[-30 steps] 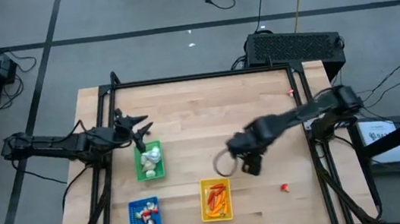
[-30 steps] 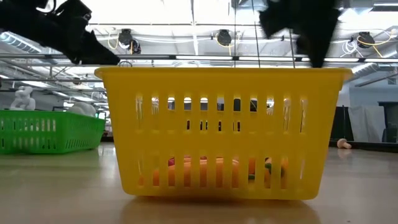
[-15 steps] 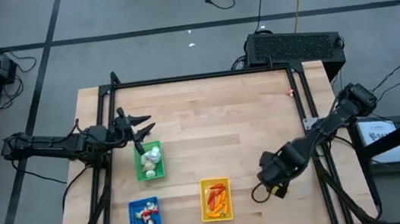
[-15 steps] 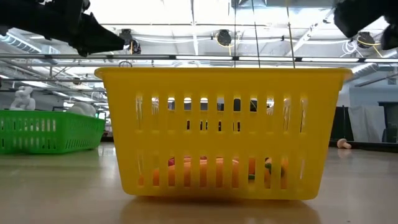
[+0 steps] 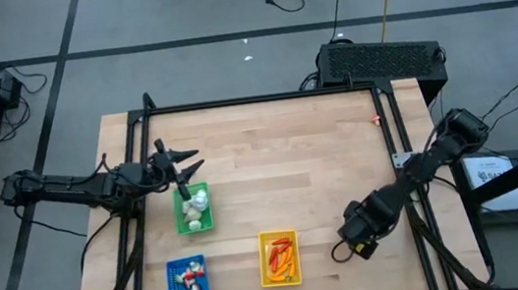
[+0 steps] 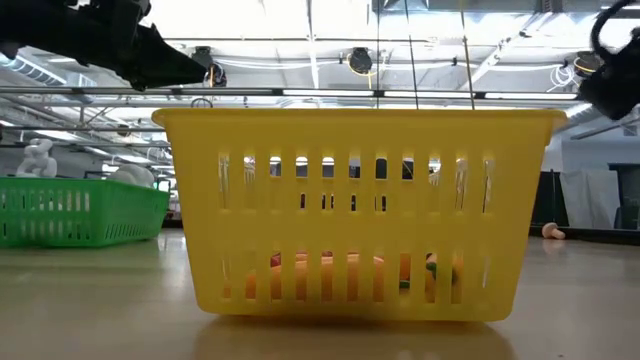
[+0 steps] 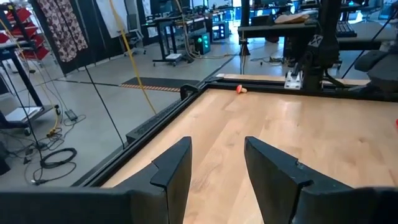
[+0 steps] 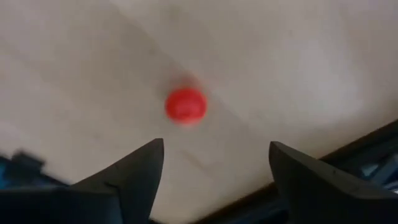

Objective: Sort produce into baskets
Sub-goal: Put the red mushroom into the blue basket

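Note:
My right gripper (image 5: 361, 237) hangs open near the table's right near corner, pointing down. In the right wrist view its two fingers (image 8: 214, 158) stand apart over a small round red piece (image 8: 185, 104) lying on the wood, without touching it. That piece is hidden under the gripper in the high view. My left gripper (image 5: 187, 172) is open and empty high over the table, pointing level just beyond the far end of the green basket (image 5: 193, 211), which holds white bulbs. The blue basket (image 5: 188, 283) holds red-and-white pieces. The yellow basket (image 5: 279, 258) holds orange and red pieces.
A small orange-red piece (image 5: 376, 119) lies by the table's far right corner and also shows in the left wrist view (image 7: 239, 89). Black frame rails edge the table.
My right gripper has swung from just beyond the yellow basket's far end toward the table's right near corner, and has come down over the red piece that lay there. The red piece has stayed where it was. The left arm has kept nearly still.

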`<state>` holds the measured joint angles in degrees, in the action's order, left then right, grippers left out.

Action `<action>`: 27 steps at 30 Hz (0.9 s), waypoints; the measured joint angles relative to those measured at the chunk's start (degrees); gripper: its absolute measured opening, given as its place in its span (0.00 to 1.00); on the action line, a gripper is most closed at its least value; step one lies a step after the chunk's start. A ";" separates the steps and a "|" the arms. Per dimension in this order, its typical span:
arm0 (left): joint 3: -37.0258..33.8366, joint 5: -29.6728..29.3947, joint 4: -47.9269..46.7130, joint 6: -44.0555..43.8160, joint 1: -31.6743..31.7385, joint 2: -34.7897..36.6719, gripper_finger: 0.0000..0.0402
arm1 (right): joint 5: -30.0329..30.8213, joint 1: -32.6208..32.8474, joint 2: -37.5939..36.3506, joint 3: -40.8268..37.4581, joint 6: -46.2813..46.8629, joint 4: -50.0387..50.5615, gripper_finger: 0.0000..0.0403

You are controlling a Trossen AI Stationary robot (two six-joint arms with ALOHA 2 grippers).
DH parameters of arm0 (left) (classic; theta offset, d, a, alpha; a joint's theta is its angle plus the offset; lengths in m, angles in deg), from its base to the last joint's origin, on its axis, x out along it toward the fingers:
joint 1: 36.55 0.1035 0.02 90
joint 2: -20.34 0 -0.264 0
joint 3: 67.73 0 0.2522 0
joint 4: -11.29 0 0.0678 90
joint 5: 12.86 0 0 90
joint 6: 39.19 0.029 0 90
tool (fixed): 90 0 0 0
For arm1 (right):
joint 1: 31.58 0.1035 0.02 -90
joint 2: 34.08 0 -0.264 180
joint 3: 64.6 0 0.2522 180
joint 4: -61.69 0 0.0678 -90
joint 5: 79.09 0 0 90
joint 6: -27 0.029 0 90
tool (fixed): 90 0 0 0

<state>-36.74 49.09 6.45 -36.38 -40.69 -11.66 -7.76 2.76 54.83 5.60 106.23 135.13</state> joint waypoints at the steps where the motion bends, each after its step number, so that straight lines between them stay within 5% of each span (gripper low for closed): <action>1: 0.00 -0.01 0.22 0.12 0.00 -0.22 0.39 | 0.74 -0.18 0.00 -0.60 0.68 -0.62 0.70; 27: 0.00 -0.01 1.38 0.60 0.00 -1.01 0.39 | 0.38 0.35 1.30 -11.10 4.12 -19.99 0.68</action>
<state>-36.74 49.08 7.83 -35.78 -40.69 -12.68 -7.39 3.11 56.13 -5.50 110.35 115.13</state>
